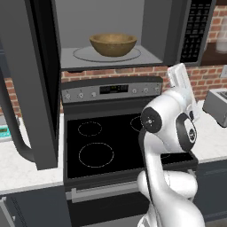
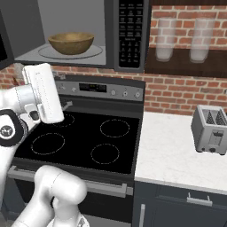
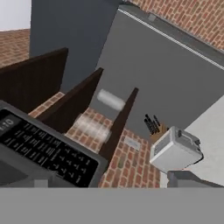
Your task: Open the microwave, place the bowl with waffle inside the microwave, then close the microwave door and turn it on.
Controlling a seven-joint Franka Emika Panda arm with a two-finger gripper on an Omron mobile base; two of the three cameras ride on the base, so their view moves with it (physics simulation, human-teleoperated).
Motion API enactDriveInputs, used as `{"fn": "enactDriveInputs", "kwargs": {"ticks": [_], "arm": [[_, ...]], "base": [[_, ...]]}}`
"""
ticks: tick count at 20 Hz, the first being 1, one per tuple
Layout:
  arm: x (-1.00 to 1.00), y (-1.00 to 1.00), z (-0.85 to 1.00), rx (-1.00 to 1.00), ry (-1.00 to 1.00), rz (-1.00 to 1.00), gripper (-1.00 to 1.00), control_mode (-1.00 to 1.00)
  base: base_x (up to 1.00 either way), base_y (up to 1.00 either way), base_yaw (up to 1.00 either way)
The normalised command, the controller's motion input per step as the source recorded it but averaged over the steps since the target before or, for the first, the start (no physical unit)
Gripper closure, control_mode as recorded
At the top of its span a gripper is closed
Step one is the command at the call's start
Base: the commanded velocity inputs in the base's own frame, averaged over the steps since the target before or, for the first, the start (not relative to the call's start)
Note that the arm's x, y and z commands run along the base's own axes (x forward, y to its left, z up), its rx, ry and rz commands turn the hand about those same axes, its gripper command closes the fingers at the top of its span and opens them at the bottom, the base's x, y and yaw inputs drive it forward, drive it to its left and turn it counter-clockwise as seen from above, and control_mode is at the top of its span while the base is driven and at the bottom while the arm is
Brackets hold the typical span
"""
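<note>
A: Where's the bowl [image 1: 113,44]?
B: On the turntable inside the microwave [image 2: 124,35], above the stove [image 1: 106,142]. The door [image 1: 37,84] hangs wide open at left.
A: And the pincer?
B: Jaws apart, empty, facing the keypad [image 3: 43,151] and toaster [image 3: 175,151] on the bench [image 2: 170,150].

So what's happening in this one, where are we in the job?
The microwave above the stove stands with its door swung wide open, and the brown bowl already sits on the turntable inside. The waffle can't be made out inside the bowl from these angles. The white arm is pulled back over the stove, holding nothing, its hand camera looking past the keypad toward the toaster on the counter. The door is not yet closed, and the microwave not started.
</note>
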Motion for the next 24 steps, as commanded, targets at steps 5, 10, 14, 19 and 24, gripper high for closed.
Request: {"fn": "enactDriveInputs", "kwargs": {"ticks": [5,10,14,19,24], "arm": [[-0.29,0.0,-0.54,-0.17,0.0,-0.14,1.0,-1.0],[-0.18,0.07,-0.4,-0.14,0.0,-0.12,1.0,-1.0],[0.0,0.39,-0.35,-0.11,0.01,-0.06,1.0,-1.0],[0.0,0.44,-0.38,-0.15,0.0,-0.04,1.0,-1.0],[0.0,0.24,-0.5,-0.15,0.0,-0.01,1.0,-1.0]], "base": [[0.0,0.0,0.0],[0.0,0.0,0.0],[0.0,0.0,0.0],[0.0,0.0,0.0],[0.0,0.0,0.0]]}}
